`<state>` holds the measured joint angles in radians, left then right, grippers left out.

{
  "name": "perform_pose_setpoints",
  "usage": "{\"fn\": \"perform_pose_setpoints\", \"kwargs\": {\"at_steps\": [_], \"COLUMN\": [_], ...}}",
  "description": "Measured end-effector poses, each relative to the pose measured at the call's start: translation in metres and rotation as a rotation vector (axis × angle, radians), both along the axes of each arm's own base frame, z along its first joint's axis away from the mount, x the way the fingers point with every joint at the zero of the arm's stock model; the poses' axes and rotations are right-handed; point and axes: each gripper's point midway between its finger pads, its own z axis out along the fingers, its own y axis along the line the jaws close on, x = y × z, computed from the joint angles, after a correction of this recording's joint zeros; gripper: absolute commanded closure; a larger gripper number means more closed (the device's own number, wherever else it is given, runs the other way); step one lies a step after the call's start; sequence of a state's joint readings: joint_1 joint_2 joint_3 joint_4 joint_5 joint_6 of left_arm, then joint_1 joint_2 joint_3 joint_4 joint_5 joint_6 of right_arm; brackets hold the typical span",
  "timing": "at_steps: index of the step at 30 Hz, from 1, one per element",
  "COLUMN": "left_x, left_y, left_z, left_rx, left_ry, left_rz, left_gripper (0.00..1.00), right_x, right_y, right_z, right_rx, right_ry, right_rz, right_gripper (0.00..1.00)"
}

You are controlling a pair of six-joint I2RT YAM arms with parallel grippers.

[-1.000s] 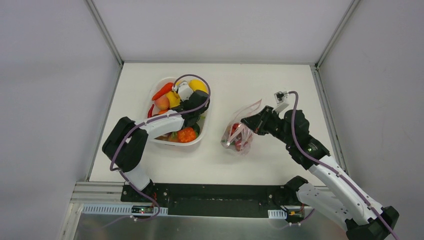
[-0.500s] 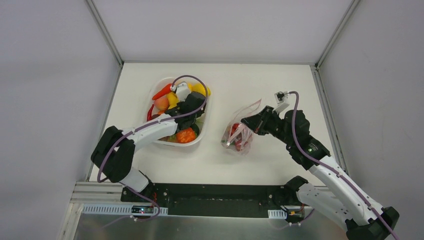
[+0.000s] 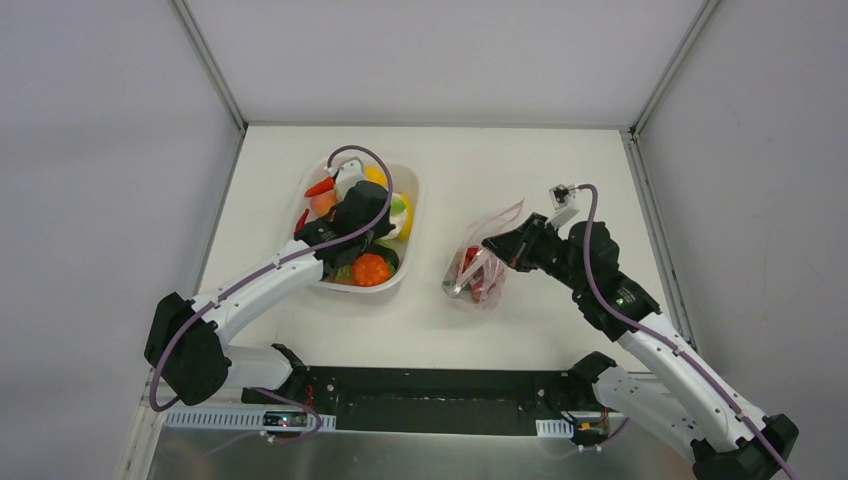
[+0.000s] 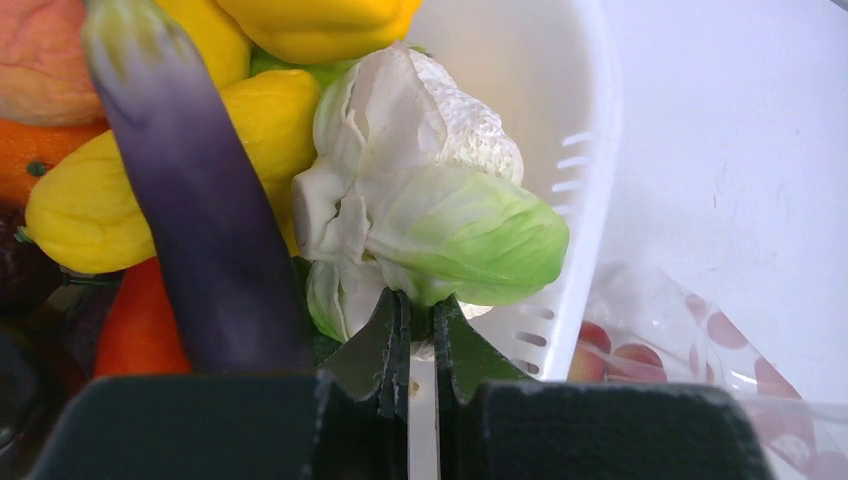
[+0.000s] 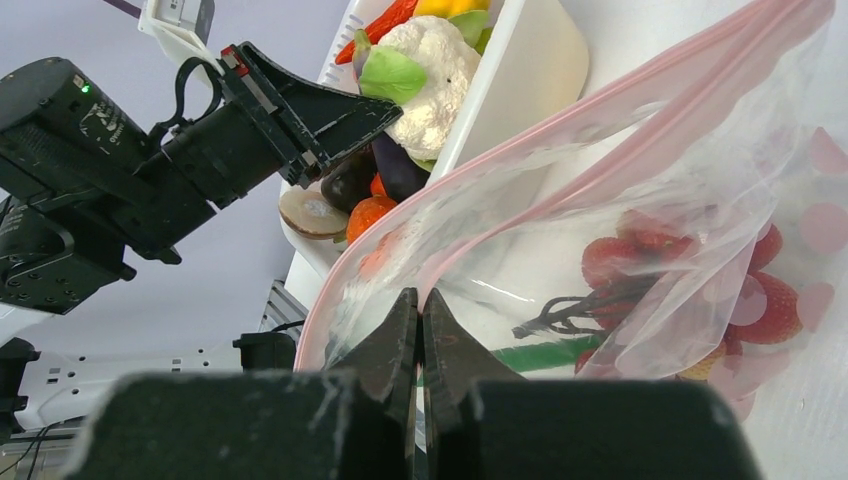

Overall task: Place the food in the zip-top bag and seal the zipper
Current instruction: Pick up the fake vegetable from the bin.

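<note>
1. On the left half of the table [image 3: 450, 330], a white tub [image 3: 385, 284] holds the loose food [image 3: 371, 269]: red, orange, yellow and green pieces, with a purple eggplant [image 4: 190, 230] lying against the yellow ones.
2. Over the tub's right side, the left gripper [image 4: 420, 305] has its jaws pinched almost together on the green leaves at the base of a white cauliflower [image 4: 420, 190]. The cauliflower sits against the other pieces by the tub's right wall; whether it hangs clear of the pile cannot be told.
3. Right of the tub and apart from it, the zip-top bag [image 3: 478, 272] stands on the table, mouth upward. Red strawberries [image 5: 640, 240] lie inside at the bottom.
4. The pink zipper [image 5: 600, 110] runs along the bag's raised mouth edge, and the two sides of the mouth stand parted.
5. Further right, the right gripper [image 5: 420, 300] has its fingers pressed together on the pink strip at the bag's mouth edge, holding that edge up.
</note>
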<state>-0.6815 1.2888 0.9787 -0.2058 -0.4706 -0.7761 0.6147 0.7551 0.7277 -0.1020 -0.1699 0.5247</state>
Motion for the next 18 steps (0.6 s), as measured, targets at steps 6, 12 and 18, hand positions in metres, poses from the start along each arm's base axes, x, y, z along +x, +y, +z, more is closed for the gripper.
{"fn": "perform_pose_setpoints", "kwargs": {"at_steps": [6,12,18], "left_x": [-0.008,-0.017,-0.026], "left_y": [-0.001,-0.004,-0.01], "left_z": [0.006,0.035,0.08], "left_rx": [0.005,-0.003,-0.036], "left_ry": [-0.007,-0.07,-0.164], "left_rz": [-0.058,-0.151,-0.248], "left_gripper": [1.0,1.0,1.0], "right_x": [0.0,0.0,0.0], "right_y": [0.0,0.0,0.0], "right_z": [-0.001,-0.002,-0.001], "right_rx": [-0.001,-0.001,0.004], "right_ry": [0.003,0.003,0.007], "right_rz": [0.0,0.0,0.0], "right_gripper": [0.98,0.98,0.98]}}
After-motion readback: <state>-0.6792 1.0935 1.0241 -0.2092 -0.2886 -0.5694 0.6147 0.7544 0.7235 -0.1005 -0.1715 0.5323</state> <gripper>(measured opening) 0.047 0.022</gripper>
